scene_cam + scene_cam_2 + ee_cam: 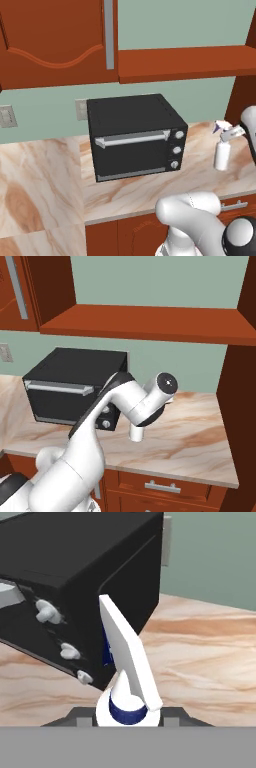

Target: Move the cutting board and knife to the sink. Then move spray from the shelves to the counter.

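Spray (222,156) is upright over the counter (125,192), just right of the black oven (135,137) and near its 3 knobs; can't tell if its base touches the stone. Gripper (235,133) is clamped on the bottle's neck, jaws closed around it below the trigger nozzle. In the hand view the nozzle sticks up between the fingertips. Shelf (145,323) sits above.

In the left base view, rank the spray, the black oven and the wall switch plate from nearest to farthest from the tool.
1. spray, at the tool, right side over the counter.
2. black oven, centre.
3. wall switch plate, far left on the wall.
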Available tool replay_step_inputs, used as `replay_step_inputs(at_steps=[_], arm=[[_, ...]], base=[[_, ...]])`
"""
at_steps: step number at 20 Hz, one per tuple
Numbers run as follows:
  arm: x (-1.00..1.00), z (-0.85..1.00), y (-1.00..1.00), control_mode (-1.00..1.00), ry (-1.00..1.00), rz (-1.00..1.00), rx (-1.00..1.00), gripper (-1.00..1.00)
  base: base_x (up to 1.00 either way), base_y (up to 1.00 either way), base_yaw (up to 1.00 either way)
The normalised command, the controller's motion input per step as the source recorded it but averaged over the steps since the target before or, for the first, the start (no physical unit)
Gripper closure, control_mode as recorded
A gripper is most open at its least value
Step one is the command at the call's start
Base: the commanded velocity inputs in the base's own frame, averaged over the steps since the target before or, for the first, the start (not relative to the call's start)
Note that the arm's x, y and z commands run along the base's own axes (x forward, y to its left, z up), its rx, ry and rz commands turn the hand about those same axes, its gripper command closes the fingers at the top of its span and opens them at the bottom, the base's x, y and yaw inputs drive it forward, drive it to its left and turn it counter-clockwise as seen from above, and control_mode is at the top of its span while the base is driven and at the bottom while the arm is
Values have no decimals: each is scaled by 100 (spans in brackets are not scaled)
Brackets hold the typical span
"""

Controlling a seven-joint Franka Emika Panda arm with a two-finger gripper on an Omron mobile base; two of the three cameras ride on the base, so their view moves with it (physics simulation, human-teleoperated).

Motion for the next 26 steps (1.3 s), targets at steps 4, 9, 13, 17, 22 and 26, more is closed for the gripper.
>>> replay_step_inputs(at_steps=[4,9,13,17,22,26], arm=[[66,-13,-1,-100,0,0,2,100],[58,-7,-17,-100,0,0,2,100],[36,-29,-21,-100,0,0,0,100],[25,-47,-9,-100,0,0,0,100],[17,-47,-3,-100,0,0,0,100],[16,-31,-4,-100,0,0,0,100]], base=[[0,0,0],[0,0,0],[0,0,0],[0,0,0],[0,0,0],[0,0,0]])
